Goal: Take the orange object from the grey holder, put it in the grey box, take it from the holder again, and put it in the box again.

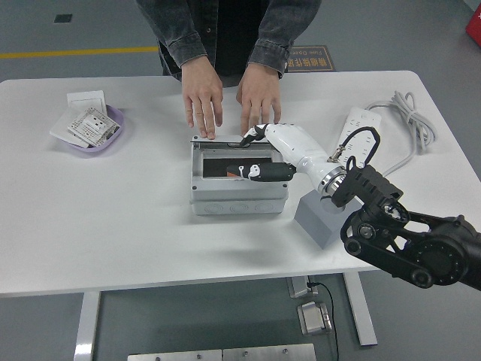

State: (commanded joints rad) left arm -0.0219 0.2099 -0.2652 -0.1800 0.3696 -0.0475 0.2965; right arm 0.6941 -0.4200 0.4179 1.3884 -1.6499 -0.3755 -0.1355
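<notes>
The grey box (239, 197) stands open in the middle of the table. Inside it lies the orange object (228, 173), partly covered by my hand. My right hand (251, 154), white with black fingers, reaches over the box from the right. One black finger (263, 172) hovers above the box, over the orange object, another rests at the back rim. The fingers are stretched out and grip nothing. The grey holder (319, 219) sits right of the box, under my forearm, with nothing visible on it. A person's two hands (204, 96) lie flat on the table just behind the box.
A purple bowl (113, 120) with white cards stands at the far left. A white power strip (358, 124) and its coiled cable (409, 120) lie at the far right. My black right arm (409, 241) hangs over the table's near right edge.
</notes>
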